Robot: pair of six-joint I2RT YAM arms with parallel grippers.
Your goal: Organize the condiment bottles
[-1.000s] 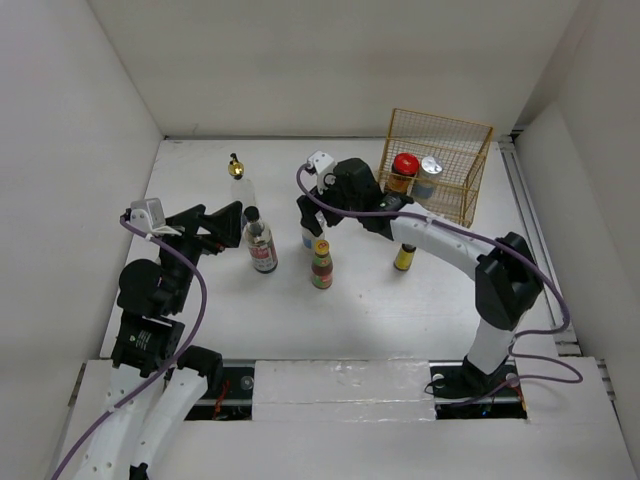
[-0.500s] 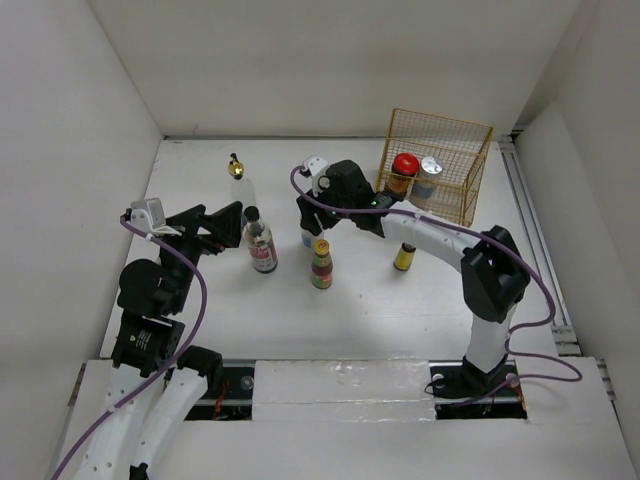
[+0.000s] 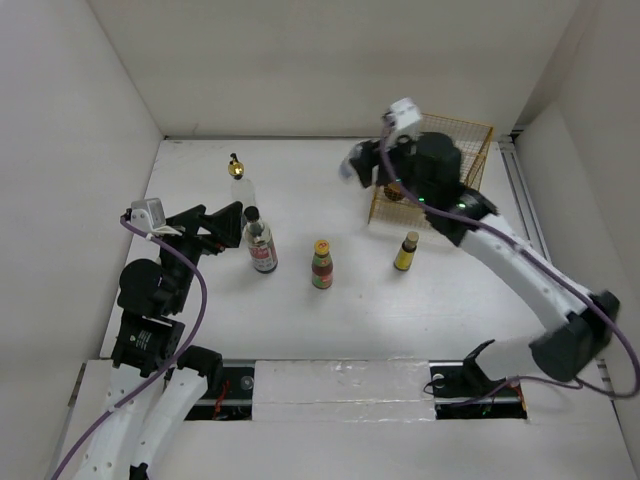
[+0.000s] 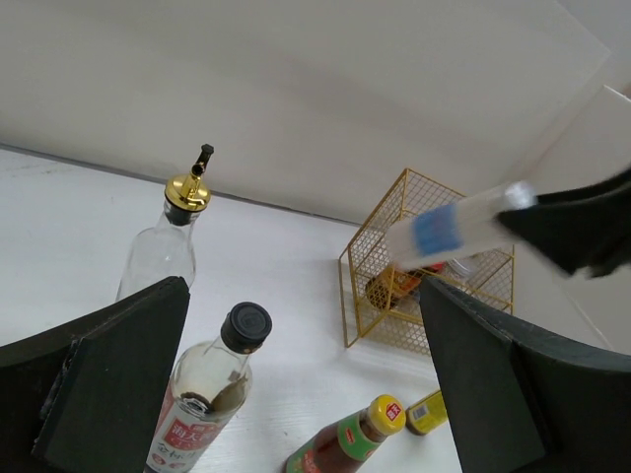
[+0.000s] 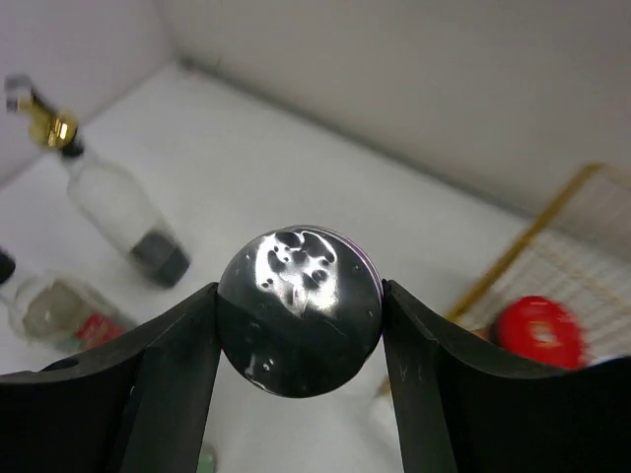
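**Right gripper (image 5: 301,317) carrying a silver-lidded can (image 5: 299,296) toward the gold wire rack (image 3: 470,190)**

Its fingers are pinching the can by its sides. The lid is facing the wrist camera and the can is lying sideways in mid-air, just left of the rack. It is probably being held that high to clear the rim. A red-capped dark bottle (image 5: 537,330) is sitting inside the rack.

The left gripper (image 4: 301,330) is waiting with jaws spread wide, facing the black-capped bottle (image 4: 212,394) without touching it, likely lining up for the next pick. The gold-topped clear bottle (image 4: 182,246), the yellow-capped green bottle (image 3: 321,265) and the small yellow bottle (image 3: 405,252) are standing loose on the table (image 3: 300,310).
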